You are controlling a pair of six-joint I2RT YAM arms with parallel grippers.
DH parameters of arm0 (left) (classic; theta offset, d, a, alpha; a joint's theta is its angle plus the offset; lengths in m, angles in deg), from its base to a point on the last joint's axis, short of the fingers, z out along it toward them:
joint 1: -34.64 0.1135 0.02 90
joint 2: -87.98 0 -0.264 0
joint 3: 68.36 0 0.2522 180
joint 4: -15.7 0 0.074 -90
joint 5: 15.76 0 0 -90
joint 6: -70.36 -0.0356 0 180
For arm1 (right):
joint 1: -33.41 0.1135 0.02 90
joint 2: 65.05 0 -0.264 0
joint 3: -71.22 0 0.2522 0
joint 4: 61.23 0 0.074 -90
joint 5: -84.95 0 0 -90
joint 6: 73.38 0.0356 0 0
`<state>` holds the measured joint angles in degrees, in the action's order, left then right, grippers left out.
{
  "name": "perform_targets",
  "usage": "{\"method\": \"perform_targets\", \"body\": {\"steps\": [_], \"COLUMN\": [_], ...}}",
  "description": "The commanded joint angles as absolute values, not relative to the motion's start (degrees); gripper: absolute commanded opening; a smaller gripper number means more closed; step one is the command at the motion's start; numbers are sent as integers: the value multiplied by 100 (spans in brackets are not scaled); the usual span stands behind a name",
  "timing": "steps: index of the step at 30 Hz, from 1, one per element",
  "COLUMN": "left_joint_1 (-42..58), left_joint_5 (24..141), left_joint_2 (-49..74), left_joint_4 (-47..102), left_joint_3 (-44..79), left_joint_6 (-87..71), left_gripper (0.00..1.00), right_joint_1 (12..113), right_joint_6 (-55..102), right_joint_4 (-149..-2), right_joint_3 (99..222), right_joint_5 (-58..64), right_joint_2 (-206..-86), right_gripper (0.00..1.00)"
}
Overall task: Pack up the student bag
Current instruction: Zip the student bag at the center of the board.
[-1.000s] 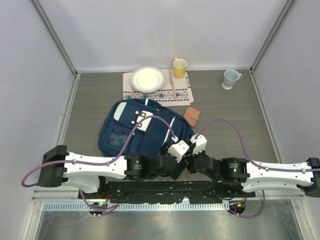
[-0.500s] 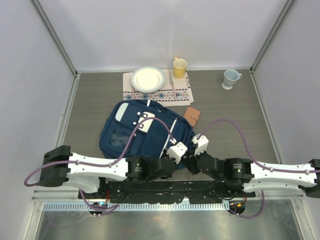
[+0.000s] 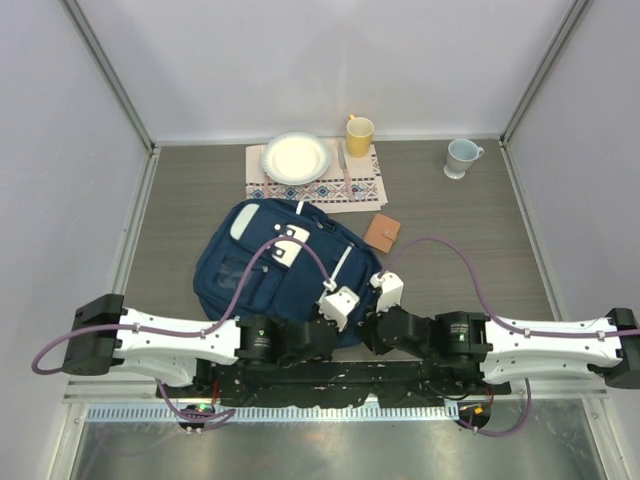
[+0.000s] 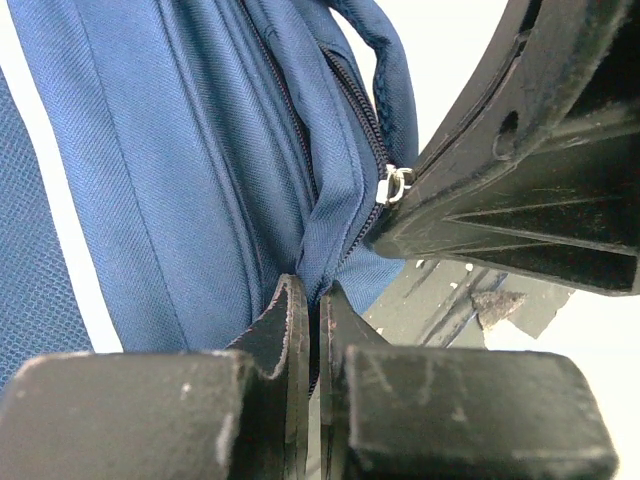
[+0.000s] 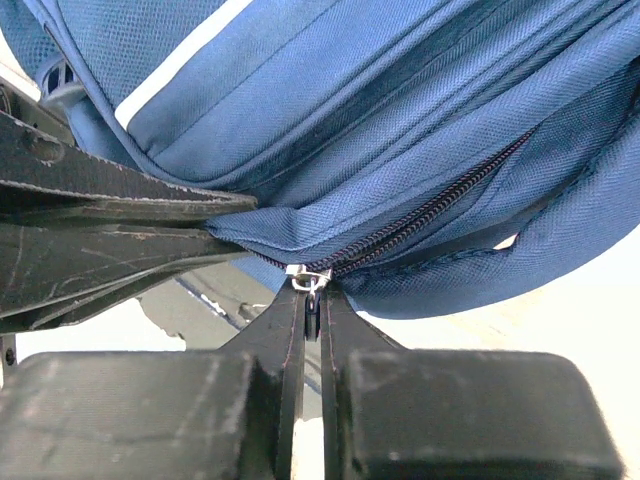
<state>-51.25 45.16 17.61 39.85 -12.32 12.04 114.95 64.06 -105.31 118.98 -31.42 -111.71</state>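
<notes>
while the top view showed one student bag (image 3: 270, 270) centred on the table (image 3: 470, 250), only the two wrist views showed the left gripper (image 4: 310, 305) pinching its fabric and the right gripper (image 5: 312, 310) pinching one zipper pull (image 5: 308, 278).

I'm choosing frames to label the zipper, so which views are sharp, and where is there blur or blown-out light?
Top external: even, soft light, the student bag sharp but its zipper too small. Left wrist: fabric weave crisp, the left gripper near the lens soft, background blown white. Right wrist: zipper pull sharp, background washed out.
</notes>
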Motion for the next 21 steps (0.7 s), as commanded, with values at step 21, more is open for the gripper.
{"method": "perform_targets", "body": {"steps": [21], "left_joint_1": [-5035], "left_joint_5": [3196], "left_joint_2": [3568], "left_joint_4": [7506], "left_joint_3": [-1971], "left_joint_6": [4627], "left_gripper": [0], "right_joint_1": [10514], "right_joint_6": [6549], "right_joint_4": [-11331], "right_joint_3": [11821], "right_joint_5": [-2684], "right_joint_2": [-11357], "right_gripper": [1]}}
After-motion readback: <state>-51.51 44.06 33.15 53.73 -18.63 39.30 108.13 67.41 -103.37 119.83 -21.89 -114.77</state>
